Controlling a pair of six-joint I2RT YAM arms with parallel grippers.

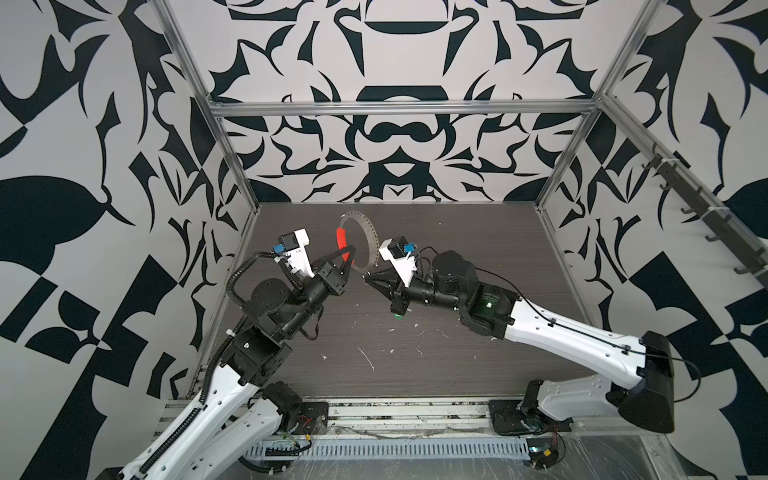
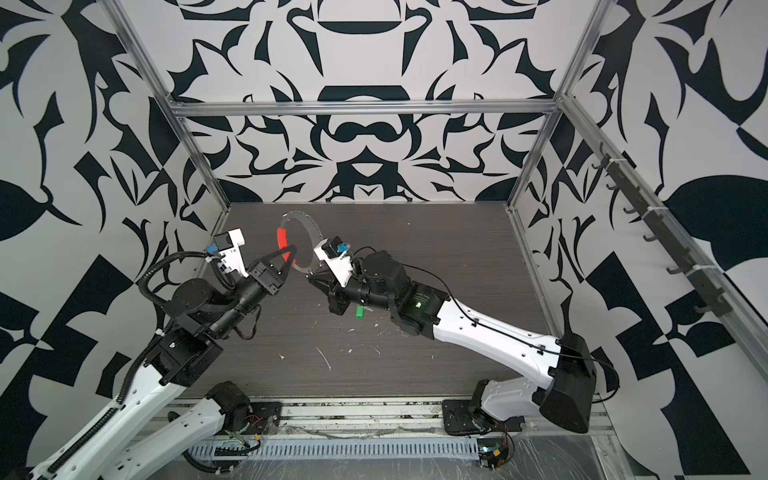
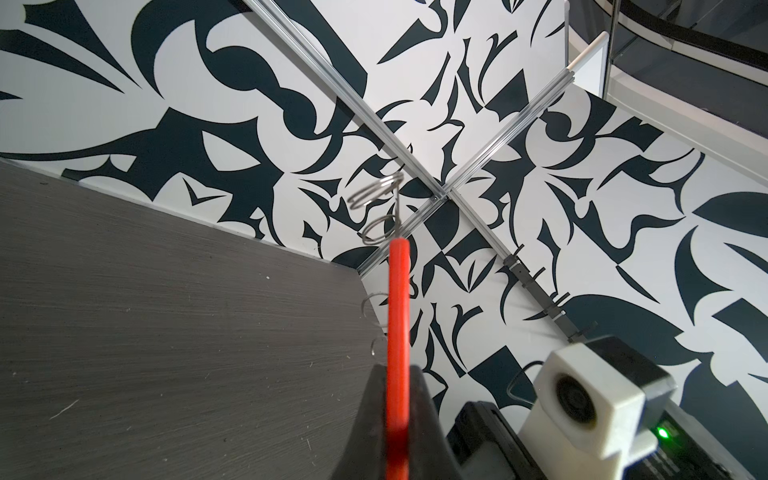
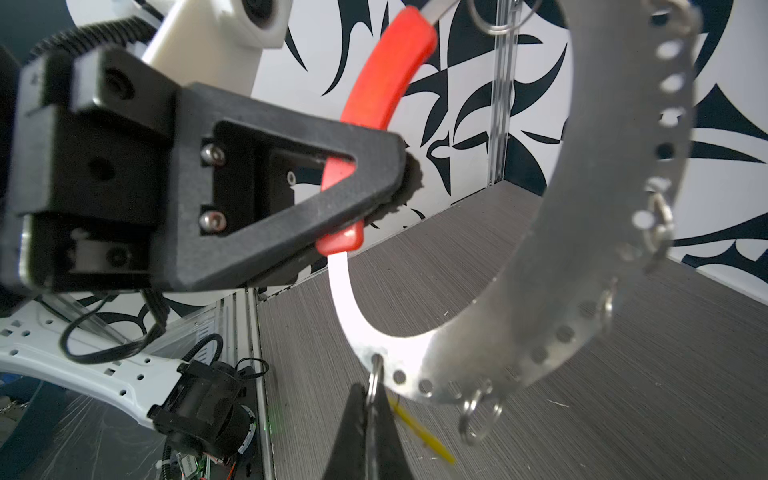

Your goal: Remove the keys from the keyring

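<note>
I read the left gripper (image 3: 398,376) as clamped tight on the red sleeve (image 3: 399,291) of the keyring (image 4: 602,187), holding the loop upright above the table (image 2: 415,353), with the right gripper (image 4: 372,419) closed on a small silver ring (image 4: 375,374) at its lower edge, the yellow key (image 4: 419,432) just beside those tips, and the green key (image 2: 359,311) lying under the right arm.

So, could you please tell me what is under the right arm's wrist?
A green key shows beneath the right arm, apparently lying on the table. The arm covers one end, so any metal ring is hidden.
</note>
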